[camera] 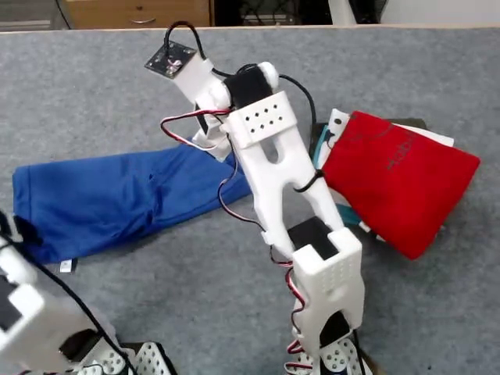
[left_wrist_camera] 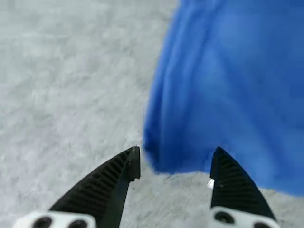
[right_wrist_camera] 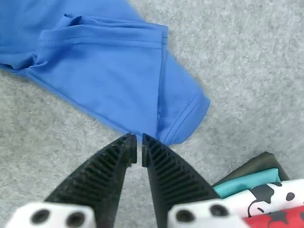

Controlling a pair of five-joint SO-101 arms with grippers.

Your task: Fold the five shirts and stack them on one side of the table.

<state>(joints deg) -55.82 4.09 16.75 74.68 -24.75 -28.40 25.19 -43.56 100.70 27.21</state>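
A blue shirt (camera: 117, 199) lies spread across the left half of the grey table. My right gripper (right_wrist_camera: 138, 141) is shut and empty above the shirt's hem (right_wrist_camera: 156, 128), close to a sleeve (right_wrist_camera: 185, 111); in the high view it sits under the white arm at the shirt's right end (camera: 209, 141). My left gripper (left_wrist_camera: 175, 164) hangs open just over a corner of the blue shirt (left_wrist_camera: 237, 85), with the cloth's edge between its fingers. A folded red shirt (camera: 398, 180) tops a stack at the right.
Under the red shirt lie teal (right_wrist_camera: 251, 183), dark (right_wrist_camera: 249, 164) and white patterned (right_wrist_camera: 266, 197) folded shirts. The left arm's base (camera: 27, 312) fills the near left corner. Bare grey table (camera: 391, 70) runs along the back. A wooden cabinet (camera: 137, 12) stands beyond it.
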